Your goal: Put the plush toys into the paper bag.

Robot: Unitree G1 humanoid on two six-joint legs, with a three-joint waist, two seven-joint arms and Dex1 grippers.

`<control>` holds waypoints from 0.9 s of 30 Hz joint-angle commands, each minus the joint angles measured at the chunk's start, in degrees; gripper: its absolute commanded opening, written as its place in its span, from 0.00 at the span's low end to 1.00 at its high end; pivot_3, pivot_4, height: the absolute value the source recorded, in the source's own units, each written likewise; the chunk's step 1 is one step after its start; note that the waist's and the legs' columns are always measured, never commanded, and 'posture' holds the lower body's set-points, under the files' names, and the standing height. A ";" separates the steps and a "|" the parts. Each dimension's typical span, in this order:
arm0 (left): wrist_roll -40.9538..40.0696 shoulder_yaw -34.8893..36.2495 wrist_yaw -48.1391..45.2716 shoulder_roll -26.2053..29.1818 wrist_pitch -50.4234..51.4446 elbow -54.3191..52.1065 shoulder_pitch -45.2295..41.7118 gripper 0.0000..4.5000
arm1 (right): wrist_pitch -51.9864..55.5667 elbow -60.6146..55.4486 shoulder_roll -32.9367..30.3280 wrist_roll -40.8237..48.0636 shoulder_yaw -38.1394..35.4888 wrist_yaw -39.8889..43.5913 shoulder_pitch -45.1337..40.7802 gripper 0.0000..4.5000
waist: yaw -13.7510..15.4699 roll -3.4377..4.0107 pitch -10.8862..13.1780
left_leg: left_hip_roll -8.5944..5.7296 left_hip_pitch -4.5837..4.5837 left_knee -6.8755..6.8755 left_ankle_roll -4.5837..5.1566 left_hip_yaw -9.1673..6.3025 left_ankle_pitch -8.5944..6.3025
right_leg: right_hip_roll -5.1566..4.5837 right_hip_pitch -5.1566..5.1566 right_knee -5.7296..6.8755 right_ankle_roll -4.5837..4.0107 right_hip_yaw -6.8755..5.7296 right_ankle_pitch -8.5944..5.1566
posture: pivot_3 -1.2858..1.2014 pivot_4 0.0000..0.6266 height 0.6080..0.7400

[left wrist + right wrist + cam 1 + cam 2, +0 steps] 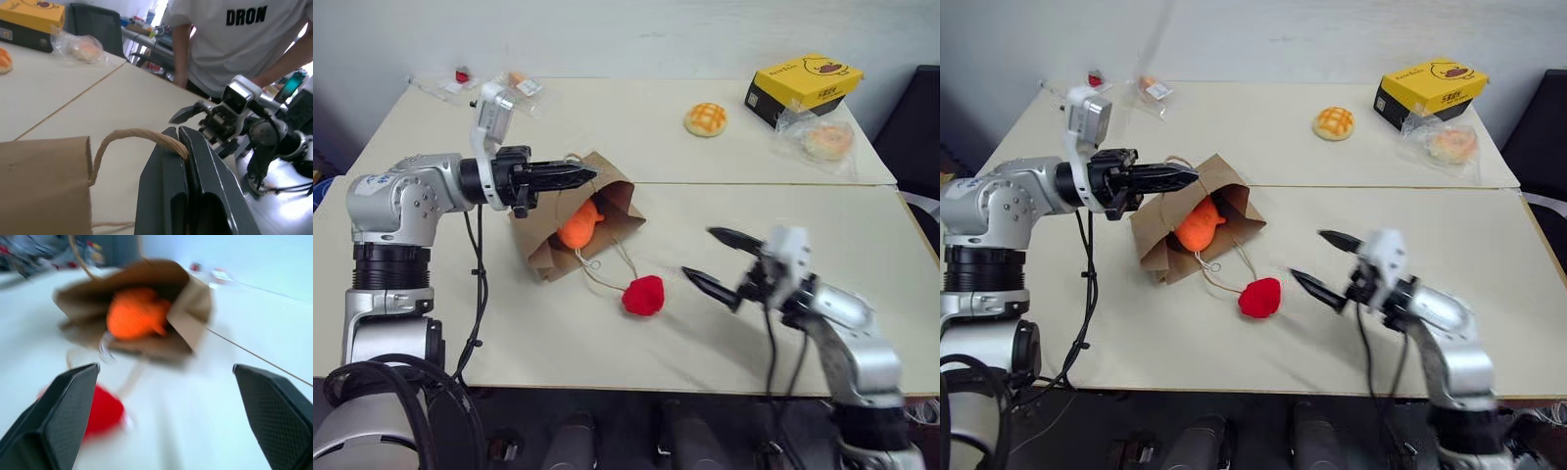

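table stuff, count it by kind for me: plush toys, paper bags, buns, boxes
plush toys: 2 (orange plush toy in the bag mouth, red plush toy on the table)
paper bag: 1
checkered bun: 1
yellow box: 1
total: 5

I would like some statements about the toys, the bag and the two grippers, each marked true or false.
1. The orange plush toy lies in the mouth of the paper bag. True.
2. The red plush toy is inside the bag. False: it lies on the table in front of it.
3. The left gripper is shut on the bag's cord handle. True.
4. The right gripper holds the red toy. False: it is open and holds nothing.
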 commanded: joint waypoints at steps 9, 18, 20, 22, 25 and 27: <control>0.35 1.14 -4.08 3.68 -8.00 -3.69 2.62 0.00 | -5.75 -5.31 -6.16 3.24 -10.24 3.01 19.86 0.99 | -0.03 -0.02 0.01 | 0.10 0.61 -0.04 0.08 0.35 -0.02 | 0.14 0.32 0.00 0.00 0.30 0.00 | 0.52 0.24 1.00; 0.06 0.26 -1.16 0.58 -5.99 -2.39 -0.03 0.00 | 24.18 -15.62 -6.82 5.04 11.39 -10.16 -4.33 0.99 | -0.28 -0.02 0.00 | 0.11 0.40 0.03 -0.03 0.14 0.04 | 0.08 0.15 0.08 -0.04 0.17 -0.02 | 0.52 0.24 1.00; -0.23 0.28 -0.69 0.10 -5.17 -2.40 -0.50 0.00 | 27.48 -15.31 -6.32 5.77 14.58 -10.24 -7.58 0.99 | 0.36 -0.02 0.00 | 0.11 0.27 0.02 -0.04 0.04 0.04 | 0.09 0.06 0.09 -0.05 0.11 -0.03 | 0.52 0.24 1.00; -0.35 0.49 -0.14 -0.37 -4.98 -2.34 -0.70 0.00 | 29.05 -14.09 -5.80 4.27 18.23 -10.65 -10.16 0.99 | 0.53 -0.02 0.00 | 0.11 0.17 0.02 -0.03 0.05 0.04 | 0.08 0.01 0.14 -0.05 0.10 -0.03 | 0.52 0.24 1.00; -0.31 0.75 0.79 -0.86 -4.96 -2.24 -0.77 0.00 | 28.67 -10.75 -3.38 1.26 22.10 -12.78 -13.05 0.99 | 0.51 -0.04 -0.01 | 0.09 0.15 0.03 0.00 0.07 0.02 | 0.06 0.04 0.07 -0.05 0.11 -0.02 | 0.52 0.24 1.00; -0.54 0.82 1.06 -0.94 -4.56 -2.58 -0.62 0.00 | 29.55 -8.08 -0.95 0.26 23.97 -14.41 -14.99 0.99 | 0.43 -0.04 -0.01 | 0.08 0.15 0.04 0.01 0.07 0.02 | 0.06 0.03 0.05 -0.05 0.11 -0.02 | 0.52 0.24 1.00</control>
